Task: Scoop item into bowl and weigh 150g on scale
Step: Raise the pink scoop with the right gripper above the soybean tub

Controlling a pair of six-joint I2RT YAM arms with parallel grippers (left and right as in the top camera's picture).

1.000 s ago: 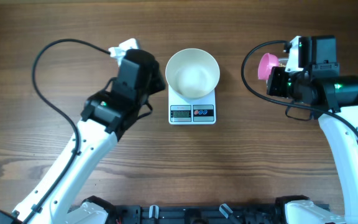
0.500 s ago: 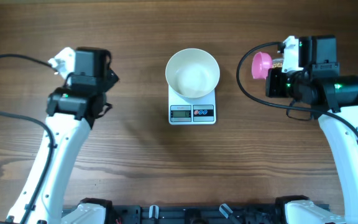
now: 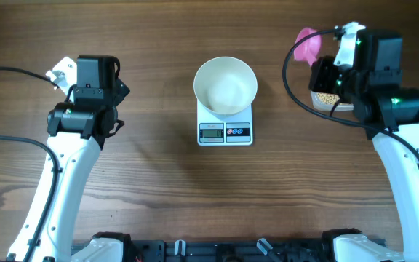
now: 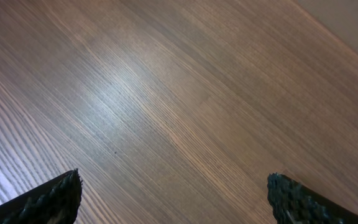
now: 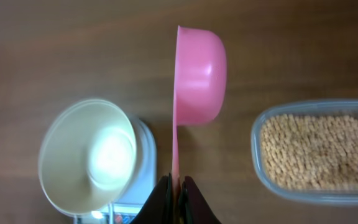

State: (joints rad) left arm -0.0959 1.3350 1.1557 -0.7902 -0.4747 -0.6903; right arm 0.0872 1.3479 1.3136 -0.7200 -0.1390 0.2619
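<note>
Right claw (image 5: 174, 190) clamps the pink scoop (image 5: 199, 74) by its handle, the scoop on edge and pointing up the frame, with the beans (image 5: 319, 149) in the clear tub (image 5: 353, 198) just right of it, the bowl (image 5: 86, 155) on the scale (image 3: 224, 125) at lower left, and the left claw (image 4: 176, 199) spread empty.

The table (image 4: 166, 93) is seen as brown wood, finely grained, with a soft satin sheen. The bowl (image 3: 204, 84) is finished smooth, white and faintly glossy. The scale (image 3: 225, 133) is cased in smooth white plastic. The scoop (image 5: 197, 68) is moulded in glossy pink plastic, the tub (image 5: 316, 194) in clear plastic. The beans (image 5: 309, 149) are matt. The fingers (image 4: 51, 199) of the left gripper (image 4: 173, 180) are ridged and black.
</note>
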